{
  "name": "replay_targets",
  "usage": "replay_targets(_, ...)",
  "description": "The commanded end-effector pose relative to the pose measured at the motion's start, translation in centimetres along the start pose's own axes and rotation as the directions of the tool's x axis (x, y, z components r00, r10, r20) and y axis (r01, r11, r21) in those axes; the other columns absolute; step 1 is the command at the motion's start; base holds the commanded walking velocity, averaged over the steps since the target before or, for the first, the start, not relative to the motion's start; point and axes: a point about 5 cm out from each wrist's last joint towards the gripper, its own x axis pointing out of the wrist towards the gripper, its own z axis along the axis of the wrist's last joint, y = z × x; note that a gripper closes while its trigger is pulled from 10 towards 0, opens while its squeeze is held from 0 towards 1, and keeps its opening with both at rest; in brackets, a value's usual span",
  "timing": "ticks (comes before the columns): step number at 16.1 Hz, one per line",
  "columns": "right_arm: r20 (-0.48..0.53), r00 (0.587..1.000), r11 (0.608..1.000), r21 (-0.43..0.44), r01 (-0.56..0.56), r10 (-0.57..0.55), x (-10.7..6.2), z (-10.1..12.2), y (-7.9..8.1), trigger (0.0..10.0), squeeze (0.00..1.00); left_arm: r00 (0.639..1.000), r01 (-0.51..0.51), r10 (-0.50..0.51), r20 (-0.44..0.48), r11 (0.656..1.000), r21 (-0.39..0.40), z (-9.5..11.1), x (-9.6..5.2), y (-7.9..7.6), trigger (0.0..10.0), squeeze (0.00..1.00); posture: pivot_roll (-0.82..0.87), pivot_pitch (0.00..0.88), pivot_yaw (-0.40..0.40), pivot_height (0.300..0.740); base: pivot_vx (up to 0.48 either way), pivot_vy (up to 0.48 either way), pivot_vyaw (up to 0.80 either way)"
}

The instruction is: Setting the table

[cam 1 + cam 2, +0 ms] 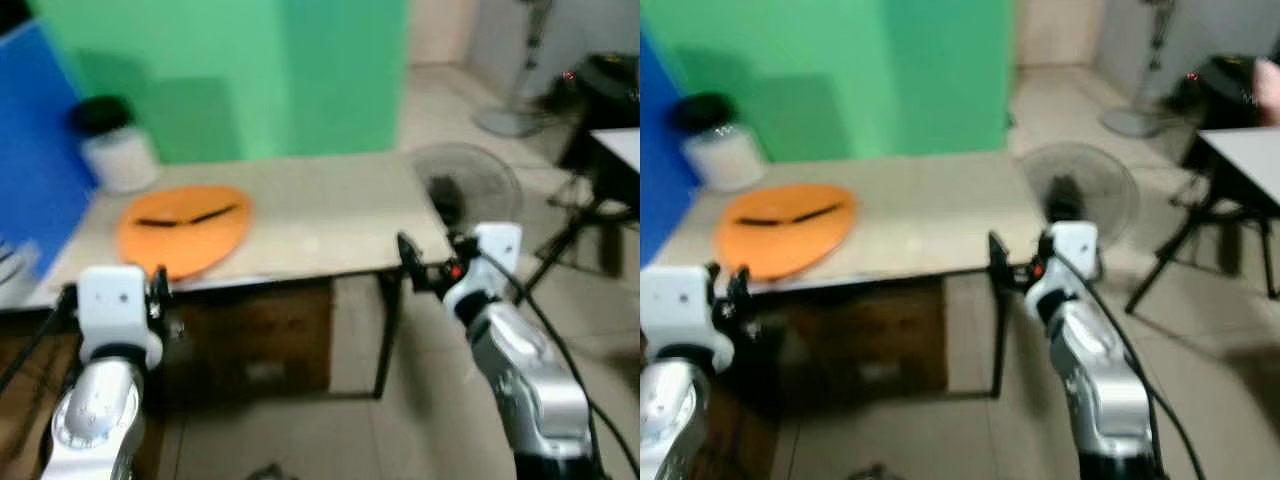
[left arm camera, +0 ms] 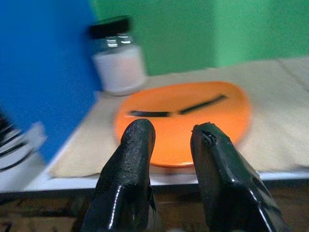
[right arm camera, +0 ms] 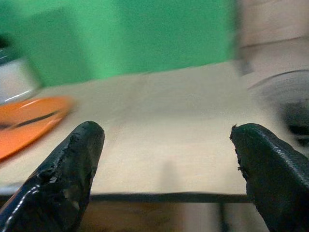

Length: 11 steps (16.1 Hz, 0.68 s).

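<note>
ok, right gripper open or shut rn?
Open. In the right wrist view the two black fingers stand wide apart with bare table between them and nothing held. The right gripper sits before the table's front edge.

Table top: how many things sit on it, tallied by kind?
Orange plate: 1
Black chopsticks, lying on the plate: 2
White jar with black lid: 1
Total: 4
</note>
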Motion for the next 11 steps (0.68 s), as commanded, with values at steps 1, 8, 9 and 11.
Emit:
replay_targets(1,0.010,0.999,0.999,0.008,-0.049,0.049,-0.03,0.47,0.79,10.0,0.00,1.000,-0.010,0.010,0.003,1.000,-0.002,0.11,-0.09,0.05,10.0,0.00,-0.04,0.000,0.025,0.740,0.000,0.000,0.00)
replay_targets(8,-0.019,0.995,0.995,-0.014,-0.102,0.101,0.72,0.49,1.60,10.0,0.00,1.000,0.015,-0.015,0.002,1.000,0.004,0.11,-0.37,0.06,10.0,0.00,-0.02,0.000,0.008,0.740,0.348,0.000,0.63)
replay_targets(9,-0.010,0.996,0.996,0.003,-0.092,0.092,0.81,0.55,1.50,10.0,0.00,1.000,0.012,-0.012,0.000,1.000,0.007,0.06,-0.34,0.22,10.0,0.00,-0.02,0.000,0.010,0.740,0.420,0.000,0.00)
replay_targets(11,-0.005,0.996,0.996,0.001,-0.094,0.094,0.79,0.57,1.50,10.0,0.00,1.000,0.012,-0.012,-0.001,1.000,0.010,0.01,-0.25,0.31,10.0,0.00,-0.02,0.000,0.012,0.740,0.422,0.000,0.00)
